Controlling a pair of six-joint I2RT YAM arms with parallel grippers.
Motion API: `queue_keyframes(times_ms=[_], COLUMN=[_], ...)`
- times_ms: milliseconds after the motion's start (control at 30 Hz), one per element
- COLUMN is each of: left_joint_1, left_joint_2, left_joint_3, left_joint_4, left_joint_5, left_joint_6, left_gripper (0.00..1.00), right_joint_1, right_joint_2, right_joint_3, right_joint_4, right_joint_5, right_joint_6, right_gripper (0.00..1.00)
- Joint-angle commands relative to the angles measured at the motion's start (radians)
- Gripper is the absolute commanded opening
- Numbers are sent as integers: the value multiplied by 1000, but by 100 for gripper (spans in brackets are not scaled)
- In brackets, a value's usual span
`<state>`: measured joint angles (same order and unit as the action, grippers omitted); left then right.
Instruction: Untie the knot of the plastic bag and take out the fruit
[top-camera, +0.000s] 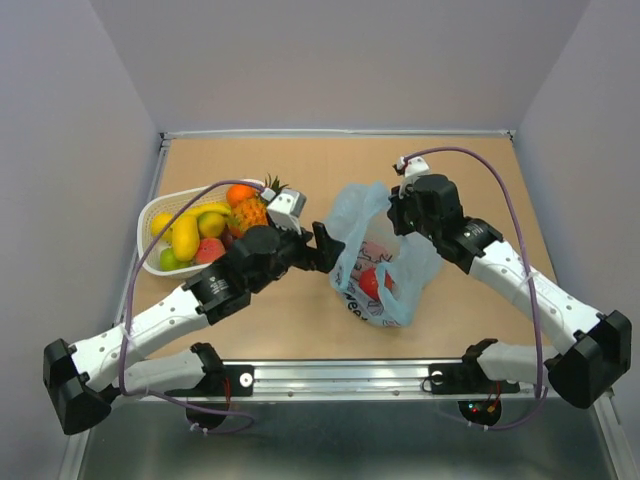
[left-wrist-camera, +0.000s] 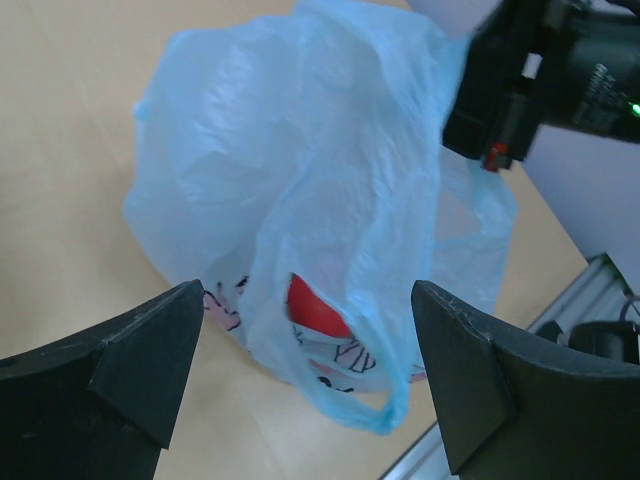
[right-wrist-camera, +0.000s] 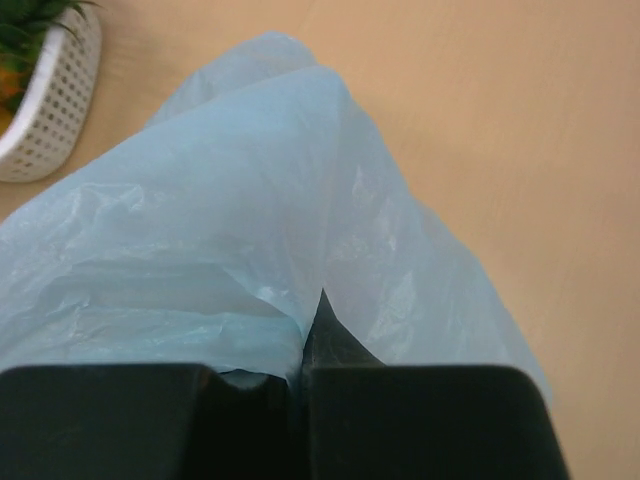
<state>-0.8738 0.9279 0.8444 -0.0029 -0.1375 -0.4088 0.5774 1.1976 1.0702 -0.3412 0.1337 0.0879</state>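
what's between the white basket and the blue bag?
The left claw, jaws open toward the bag, its wrist by the basket; under it only bare table. The top view shows this.

plastic bag (top-camera: 385, 262) on table (top-camera: 300, 318), basket (top-camera: 143, 228) to its left, fruit (top-camera: 371, 283) inside bag

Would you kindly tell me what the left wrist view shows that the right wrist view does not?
Only the left wrist view shows the open left gripper, a round red fruit inside the thin light-blue plastic bag, and its pink-and-black print. Only the right wrist view shows the white slotted basket. Both show the bag, the tan wooden table and the black right gripper shut on the bag's film.
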Motion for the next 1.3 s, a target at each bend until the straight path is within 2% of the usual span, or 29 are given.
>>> queue_keyframes(times_ms=[0, 200, 333, 567, 667, 833, 1267], left_joint_1=[-185, -454, -521, -519, -501, -455, -422], left_joint_2=[22, 87, 184, 380, 463, 580, 877], left_joint_3=[-10, 77, 120, 169, 203, 223, 315], left_joint_4=[95, 70, 72, 72, 44, 44, 4], left_joint_5=[-178, -393, -465, -540, -537, -475, -317], left_joint_6=[-55, -53, -21, -47, -93, -139, -196], left_gripper=[95, 92, 91, 90, 94, 99, 99], right_joint_1=[-4, -4, -4, -5, -4, -4, -5], right_joint_2=[31, 59, 51, 23, 10, -10, -10], right_joint_3=[-58, -95, -110, -164, -179, -207, -231], right_joint_4=[-24, -25, -25, -24, -25, -25, -25], right_joint_5=[53, 81, 83, 84, 84, 95, 93], right_joint_6=[53, 111, 124, 139, 151, 165, 171], right_gripper=[1, 1, 1, 2, 2, 3, 4])
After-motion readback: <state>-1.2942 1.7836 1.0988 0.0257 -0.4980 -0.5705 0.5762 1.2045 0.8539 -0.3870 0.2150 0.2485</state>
